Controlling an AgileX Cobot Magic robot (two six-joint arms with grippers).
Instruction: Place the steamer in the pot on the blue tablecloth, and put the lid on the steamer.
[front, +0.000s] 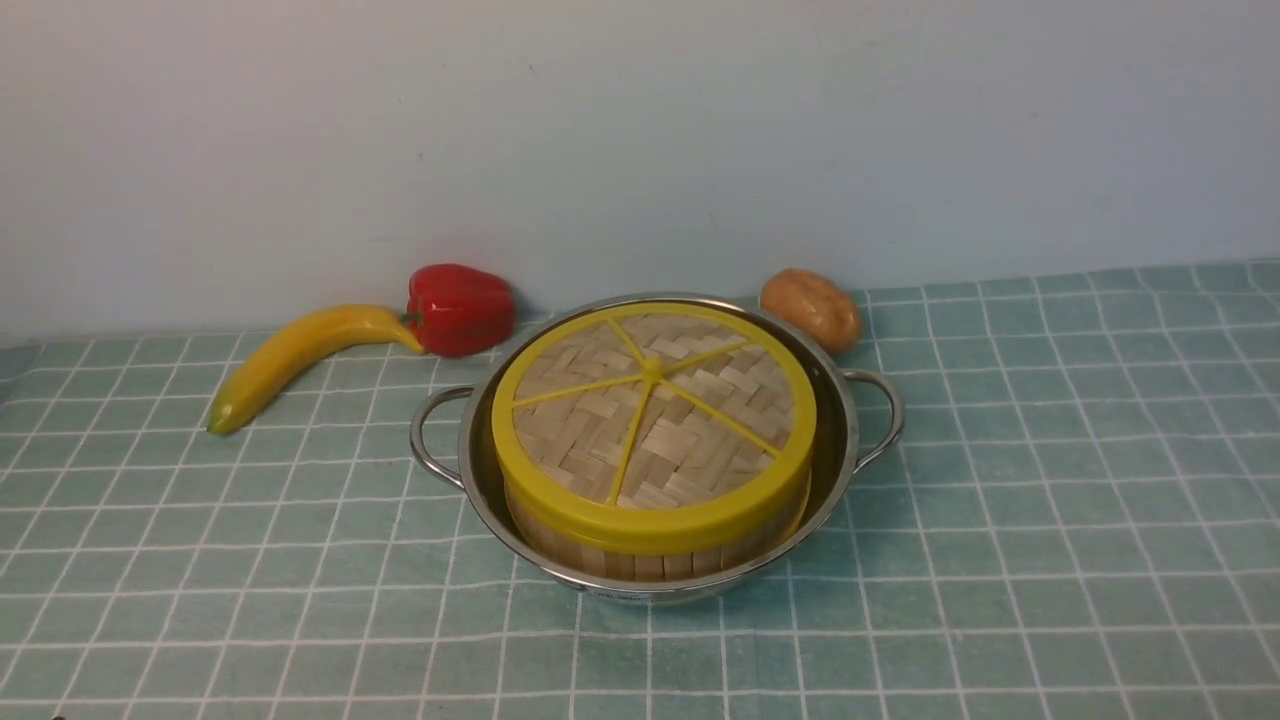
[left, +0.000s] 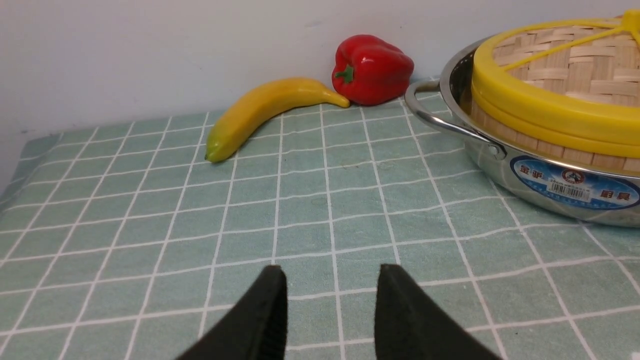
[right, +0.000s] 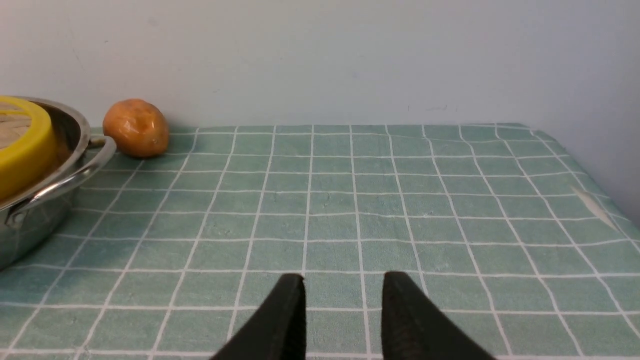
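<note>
The shiny steel pot (front: 845, 450) stands on the teal-blue gridded tablecloth (front: 1050, 500). The bamboo steamer (front: 640, 555) sits inside it, its buns hidden. The woven lid (front: 650, 420) with yellow rim and spokes lies flat on the steamer. The pot (left: 525, 165), steamer (left: 505, 132) and lid (left: 550, 107) also show in the left wrist view. My left gripper (left: 331, 272) is open and empty over bare cloth, apart from the pot. My right gripper (right: 344, 280) is open and empty over cloth, with the pot (right: 45, 195) and lid rim (right: 25, 145) off to one side. Neither gripper shows in the front view.
A yellow banana (front: 295, 355) and a red bell pepper (front: 460, 308) lie behind the pot on the left by the wall. A brown potato (front: 812, 308) lies behind it on the right. The cloth's edge (right: 600, 200) runs near the right side wall.
</note>
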